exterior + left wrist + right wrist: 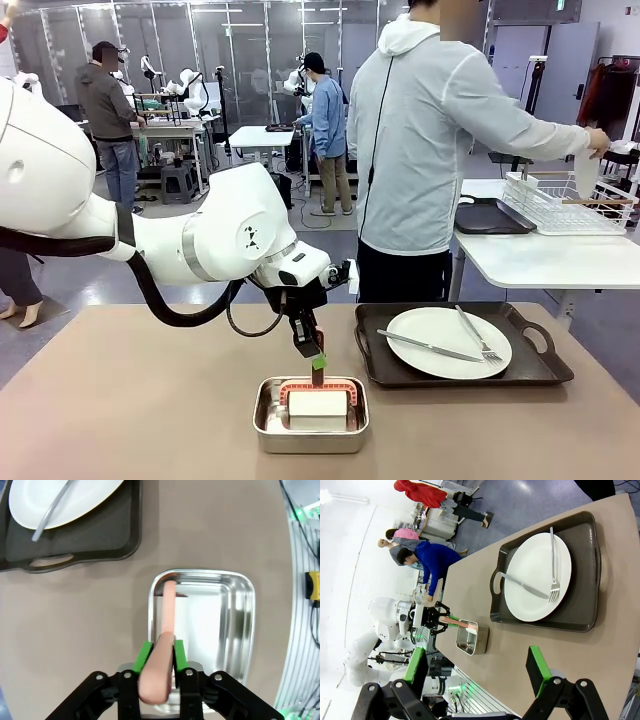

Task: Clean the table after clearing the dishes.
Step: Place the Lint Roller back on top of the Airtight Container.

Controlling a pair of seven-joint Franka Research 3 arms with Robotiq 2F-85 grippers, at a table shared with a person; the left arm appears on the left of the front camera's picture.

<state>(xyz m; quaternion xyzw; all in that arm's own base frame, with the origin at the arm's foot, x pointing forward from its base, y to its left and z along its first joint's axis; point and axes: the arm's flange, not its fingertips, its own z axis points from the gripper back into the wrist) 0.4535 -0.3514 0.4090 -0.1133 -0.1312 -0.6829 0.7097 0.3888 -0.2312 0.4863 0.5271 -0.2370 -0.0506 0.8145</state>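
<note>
A grey floor (pixel 80 285) ran back to glass partitions (pixel 230 60); a smaller white worktop (pixel 530 262) (wire rack (pixel 560 205) on top) stood right.

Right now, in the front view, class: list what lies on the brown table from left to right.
Steel pan → white plate → right end of the dark tray. The left pincer, shut on a pink handle, hangs over the pan, so it has no place of its own.
</note>
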